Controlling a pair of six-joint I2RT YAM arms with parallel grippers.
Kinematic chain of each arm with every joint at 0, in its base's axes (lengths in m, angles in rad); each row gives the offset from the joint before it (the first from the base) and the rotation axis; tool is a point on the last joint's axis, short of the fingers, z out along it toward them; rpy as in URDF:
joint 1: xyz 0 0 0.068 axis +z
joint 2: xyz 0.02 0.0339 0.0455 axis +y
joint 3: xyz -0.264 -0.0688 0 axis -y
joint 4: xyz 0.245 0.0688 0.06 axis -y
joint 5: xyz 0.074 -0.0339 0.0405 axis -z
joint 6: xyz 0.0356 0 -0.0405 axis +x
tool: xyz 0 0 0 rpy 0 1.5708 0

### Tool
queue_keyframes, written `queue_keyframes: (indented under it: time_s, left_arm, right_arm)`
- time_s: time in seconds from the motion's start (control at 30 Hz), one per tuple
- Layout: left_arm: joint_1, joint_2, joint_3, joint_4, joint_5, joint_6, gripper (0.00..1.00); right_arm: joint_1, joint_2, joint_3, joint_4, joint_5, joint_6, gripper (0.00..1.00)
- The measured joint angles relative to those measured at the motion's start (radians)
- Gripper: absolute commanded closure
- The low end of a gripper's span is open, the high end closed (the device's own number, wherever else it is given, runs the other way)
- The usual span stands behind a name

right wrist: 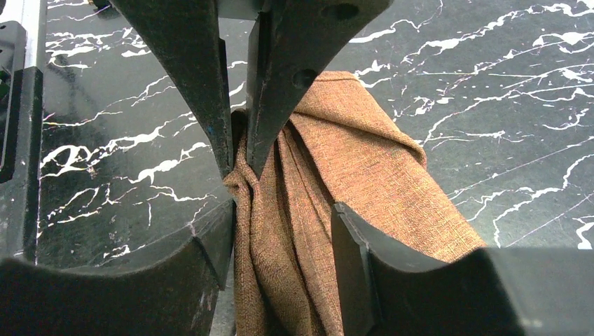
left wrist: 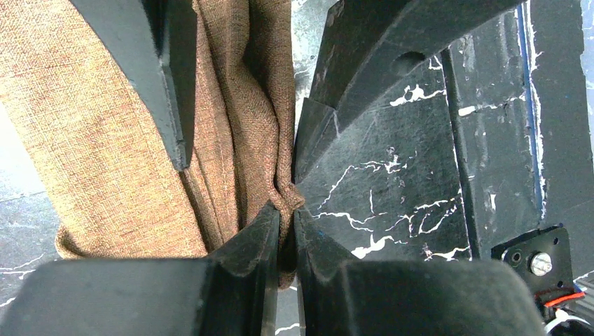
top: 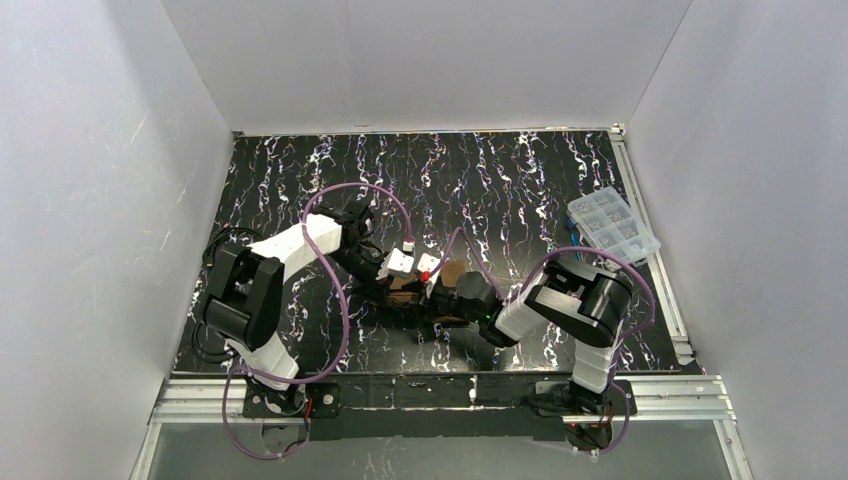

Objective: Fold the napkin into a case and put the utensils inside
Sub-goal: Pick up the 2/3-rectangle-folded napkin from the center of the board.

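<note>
The brown napkin (top: 452, 272) lies partly folded in layers between the two arms, on the black marbled table (top: 500, 190); it has no case shape. My left gripper (left wrist: 287, 213) is shut on a pinched fold at the napkin's (left wrist: 105, 140) edge. My right gripper (right wrist: 280, 231) faces it with its jaws apart, straddling the gathered napkin (right wrist: 364, 161); the cloth between them looks slack. In the top view the left gripper (top: 420, 288) and right gripper (top: 434, 296) nearly touch. I cannot make out the utensils in any view.
A clear plastic compartment box (top: 613, 224) lies at the table's right edge, by the metal rail (top: 662, 270). White walls close in the left, back and right sides. Purple cables loop over both arms.
</note>
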Motion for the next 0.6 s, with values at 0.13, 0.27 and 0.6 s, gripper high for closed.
queue_keyframes:
  time_s: [0.13,0.27,0.6]
  left_arm:
    - [0.001,0.007,0.005,-0.006,0.001,0.005,1.0]
    - [0.007,0.008,0.007,-0.019,0.0,0.013,1.0]
    - [0.023,0.011,0.016,-0.031,-0.003,0.039,0.92]
  right_arm:
    - [0.002,0.001,0.0,0.0,0.007,0.002,0.43]
    - [0.01,0.01,0.008,0.002,0.023,0.0,0.4]
    - [0.015,0.028,0.031,0.006,0.037,-0.001,0.72]
